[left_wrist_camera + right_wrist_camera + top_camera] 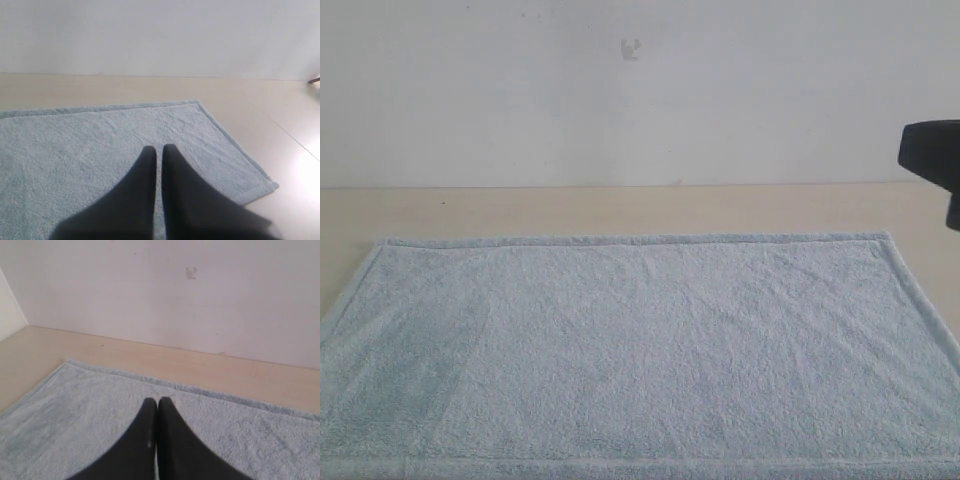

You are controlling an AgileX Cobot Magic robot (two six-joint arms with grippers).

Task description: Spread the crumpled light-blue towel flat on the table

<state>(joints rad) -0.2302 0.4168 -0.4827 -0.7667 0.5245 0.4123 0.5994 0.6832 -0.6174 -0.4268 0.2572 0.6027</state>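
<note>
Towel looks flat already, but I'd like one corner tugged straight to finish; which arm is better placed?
Probably left: the left pincer, shut, hangs over the towel with a corner close by. The right pincer, also shut, faces the farther hem and a far corner.

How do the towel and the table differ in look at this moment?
The towel is pale blue; the table is cream-beige. The towel is fluffy with a hemmed border; the table is smooth and plain. The table extends past the towel's far edge. Both lie flat.
</note>
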